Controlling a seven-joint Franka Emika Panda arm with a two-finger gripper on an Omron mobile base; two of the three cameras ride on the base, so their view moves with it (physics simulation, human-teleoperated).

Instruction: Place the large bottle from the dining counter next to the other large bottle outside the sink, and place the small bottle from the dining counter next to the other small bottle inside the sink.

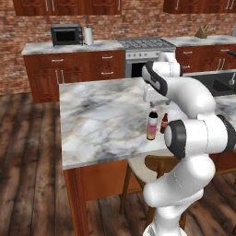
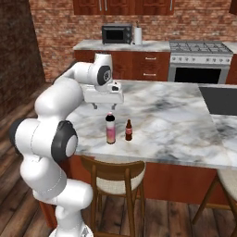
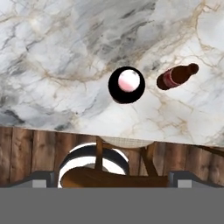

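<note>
Right now the gripper [image 2: 102, 107] hangs above the dining counter [image 2: 176, 120] with its jaws spread wide and nothing between them, poised over the large bottle [image 2: 110, 129]. That pink bottle stands upright near the counter's front edge, its pink-and-white cap [image 3: 126, 84] showing from above in the hand view. Just beside it, not touching, stands the small bottle [image 2: 128, 130], red-brown and upright. Under the counter edge sits a wooden stool [image 2: 114, 178]. Further along, the black sink [image 2: 221, 100] is set in the top.

Large bottle [image 2: 110, 129] just beside small bottle [image 2: 128, 130]
</note>
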